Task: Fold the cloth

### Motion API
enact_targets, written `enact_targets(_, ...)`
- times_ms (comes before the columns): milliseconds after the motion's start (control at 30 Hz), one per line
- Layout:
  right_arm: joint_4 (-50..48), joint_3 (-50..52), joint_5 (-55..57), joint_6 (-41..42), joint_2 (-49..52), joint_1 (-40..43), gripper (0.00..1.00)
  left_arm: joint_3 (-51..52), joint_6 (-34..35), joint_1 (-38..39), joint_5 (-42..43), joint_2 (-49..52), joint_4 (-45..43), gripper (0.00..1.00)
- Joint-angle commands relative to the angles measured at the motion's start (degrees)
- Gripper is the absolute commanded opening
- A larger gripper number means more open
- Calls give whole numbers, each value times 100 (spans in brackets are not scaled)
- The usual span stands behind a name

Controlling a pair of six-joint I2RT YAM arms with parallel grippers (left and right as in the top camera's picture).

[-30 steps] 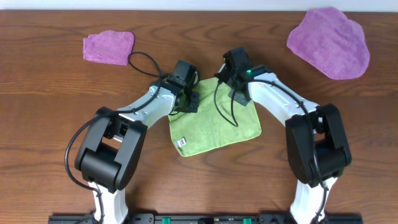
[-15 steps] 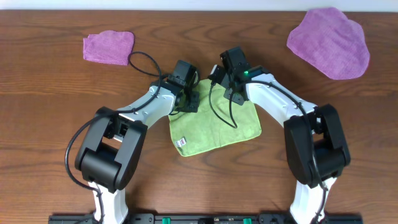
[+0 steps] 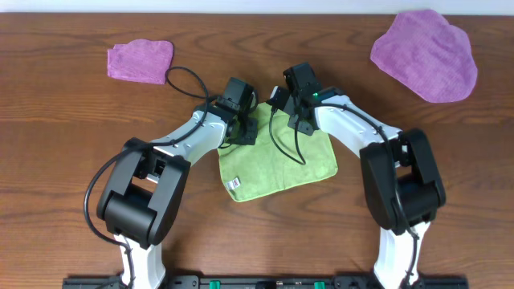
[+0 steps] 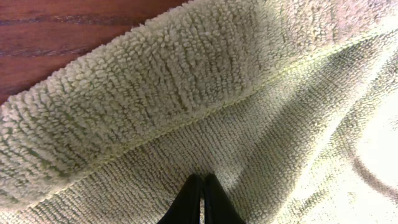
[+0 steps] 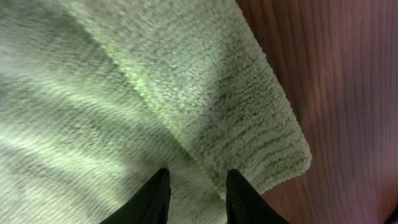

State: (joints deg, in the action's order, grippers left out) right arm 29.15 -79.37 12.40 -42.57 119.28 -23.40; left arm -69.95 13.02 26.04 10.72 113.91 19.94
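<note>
Lime-green cloth [image 3: 281, 160] flat on bench [image 3: 80, 120]. At cloth's far edge: left fingers [image 4: 188, 200] pressed together, right fingers [image 5: 152, 196] spread astride far-right corner. Grasping step, probably; next calls for closing right, then lifting toward near edge.

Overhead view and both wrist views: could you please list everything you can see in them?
lime-green square microfibre towel: one, lime green, middle of the table, between both grippers
white tag: one, white, on the towel's near left corner
large purple cloth: one, purple, far right of the table
small purple cloth: one, purple, far left of the table
brown wooden table: one, brown, under everything
left arm: one, white and black, reaching to the towel's far left
right arm: one, white and black, reaching to the towel's far edge
left gripper: one, black, shut, at the towel
right gripper: one, black, open, over a towel corner
</note>
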Motion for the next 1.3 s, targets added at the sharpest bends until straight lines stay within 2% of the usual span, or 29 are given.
enact_targets(0,-72,33,162,-133,205,50,30,11,-105,24,-59,160,11,6)
enact_targets(600,-1325,31,409,-188,291,203,30,11,-105,24,-59,160,9,6)
enact_targets(700,-1526,33,409,-190,291,216,26,11,-105,24,-59,160,9,6)
enact_targets(833,-1574,31,323,-190,291,216,1,11,-105,24,-59,160,9,6)
enact_targets(1000,-1600,31,208,-186,291,195,1,11,-105,26,-55,160,-2,6)
enact_targets(1267,-2197,15,205,-179,291,195,1,11,-111,76,13,160,13,6)
